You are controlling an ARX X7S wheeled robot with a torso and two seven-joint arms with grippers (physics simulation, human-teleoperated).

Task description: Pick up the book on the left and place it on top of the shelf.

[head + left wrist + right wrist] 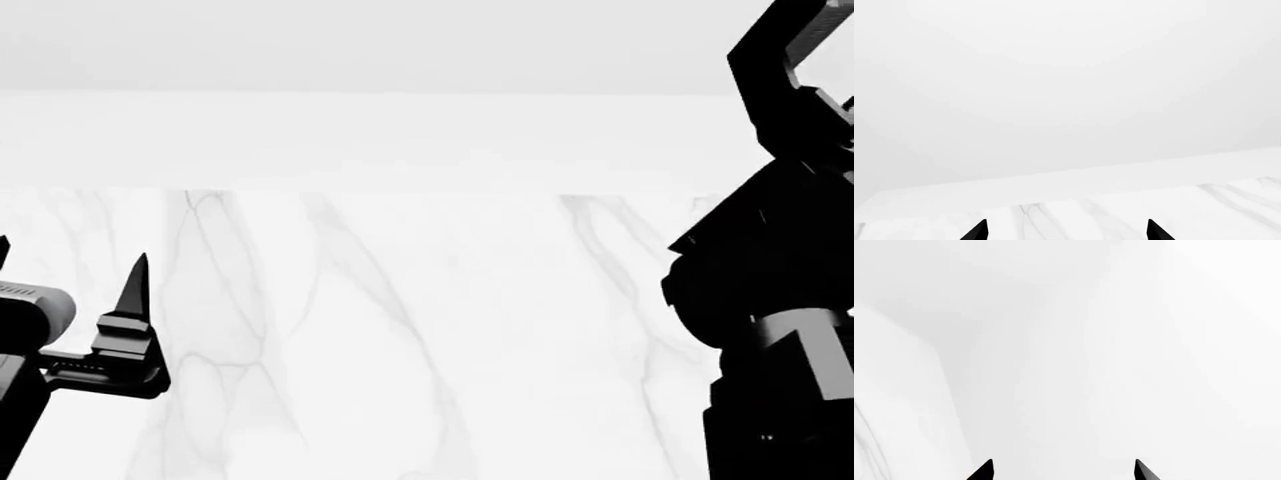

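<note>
The black book and the dark brown shelf are out of view in every frame. My left gripper [67, 275] is low at the left of the head view, over a white marble surface [400, 330]. In the left wrist view its two black fingertips [981, 230] stand wide apart with nothing between them, so the left gripper [1067, 231] is open and empty. My right arm [781, 300] rises along the right edge of the head view. The right gripper [1062, 470] shows two fingertips wide apart and empty, facing a plain white wall.
The marble surface [1121, 215] ends at a far edge with a white ledge and wall [400, 130] behind it. The right wrist view shows white walls and, at the left, part of the marble surface.
</note>
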